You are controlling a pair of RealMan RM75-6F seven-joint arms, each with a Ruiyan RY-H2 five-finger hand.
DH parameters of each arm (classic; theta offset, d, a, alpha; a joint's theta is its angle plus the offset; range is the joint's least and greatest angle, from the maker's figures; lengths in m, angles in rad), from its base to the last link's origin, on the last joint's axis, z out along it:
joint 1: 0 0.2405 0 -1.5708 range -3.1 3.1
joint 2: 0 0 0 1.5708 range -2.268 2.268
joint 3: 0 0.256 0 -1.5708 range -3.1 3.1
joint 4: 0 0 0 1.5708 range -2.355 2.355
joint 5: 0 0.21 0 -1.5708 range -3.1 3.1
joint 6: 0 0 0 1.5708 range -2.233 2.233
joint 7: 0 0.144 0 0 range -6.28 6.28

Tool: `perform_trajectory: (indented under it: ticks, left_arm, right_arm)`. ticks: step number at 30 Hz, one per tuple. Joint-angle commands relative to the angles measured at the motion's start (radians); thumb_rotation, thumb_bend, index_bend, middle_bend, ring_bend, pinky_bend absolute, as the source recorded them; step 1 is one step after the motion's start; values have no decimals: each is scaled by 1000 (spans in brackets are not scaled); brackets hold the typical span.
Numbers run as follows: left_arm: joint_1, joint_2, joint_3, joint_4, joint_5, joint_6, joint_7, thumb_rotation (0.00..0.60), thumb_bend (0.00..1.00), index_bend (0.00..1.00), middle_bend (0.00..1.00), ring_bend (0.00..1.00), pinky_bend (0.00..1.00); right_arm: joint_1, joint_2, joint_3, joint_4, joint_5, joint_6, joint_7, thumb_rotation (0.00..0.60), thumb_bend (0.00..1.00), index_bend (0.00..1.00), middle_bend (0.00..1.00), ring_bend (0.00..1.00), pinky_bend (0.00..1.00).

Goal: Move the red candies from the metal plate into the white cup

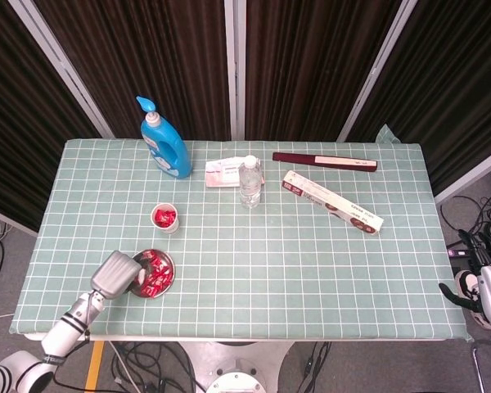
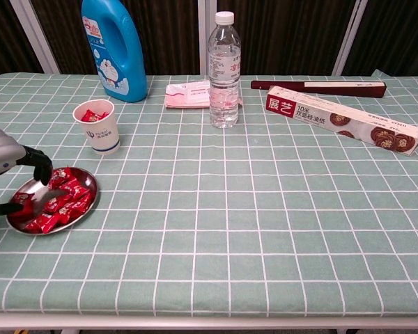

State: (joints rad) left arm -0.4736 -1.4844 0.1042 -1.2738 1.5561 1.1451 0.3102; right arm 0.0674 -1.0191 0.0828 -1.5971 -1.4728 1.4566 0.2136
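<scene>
The metal plate (image 1: 168, 270) (image 2: 89, 182) lies near the table's front left and carries several red candies (image 1: 155, 273) (image 2: 63, 197). Behind it stands the white cup (image 1: 164, 219) (image 2: 100, 132) with red candies (image 2: 93, 115) inside. My left hand (image 1: 114, 273) (image 2: 5, 163) hangs low over the plate's left side. Its dark fingers (image 2: 40, 165) are spread apart and reach down among the candies; I see nothing lifted in them. My right hand (image 1: 484, 296) hangs off the table's right edge, far from the task, and its fingers are too small to read.
At the back stand a blue detergent bottle (image 1: 165, 147) (image 2: 115, 49) and a water bottle (image 1: 249, 182) (image 2: 224, 69), with a pink packet (image 1: 225, 173) (image 2: 188, 94) between them. A long biscuit box (image 1: 331, 202) (image 2: 345, 120) and a dark red box (image 1: 323, 161) (image 2: 327, 87) lie at the back right.
</scene>
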Motion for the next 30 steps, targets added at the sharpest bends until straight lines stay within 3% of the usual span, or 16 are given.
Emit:
perform_trajectory:
  ticks: [1,21,30]
  left_arm:
    - [1,-5,-1,8,-5,-13,5,600,249,486,517,816,1000]
    - [-3,-32,-16,55,-39,-92,11,600,258,505,521,816,1000]
    - [-8,-47,-19,90,-16,-85,-51,600,412,621,630,844,1000]
  right_arm:
    - [0,1,0,-2,0,1,-2,600,113,32,141,5,326]
    - [0,6,1,-17,2,2,-16,600,113,32,141,6,327]
    - [-4,8,-1,-19,0,9,-15,600,113,32,141,5,327]
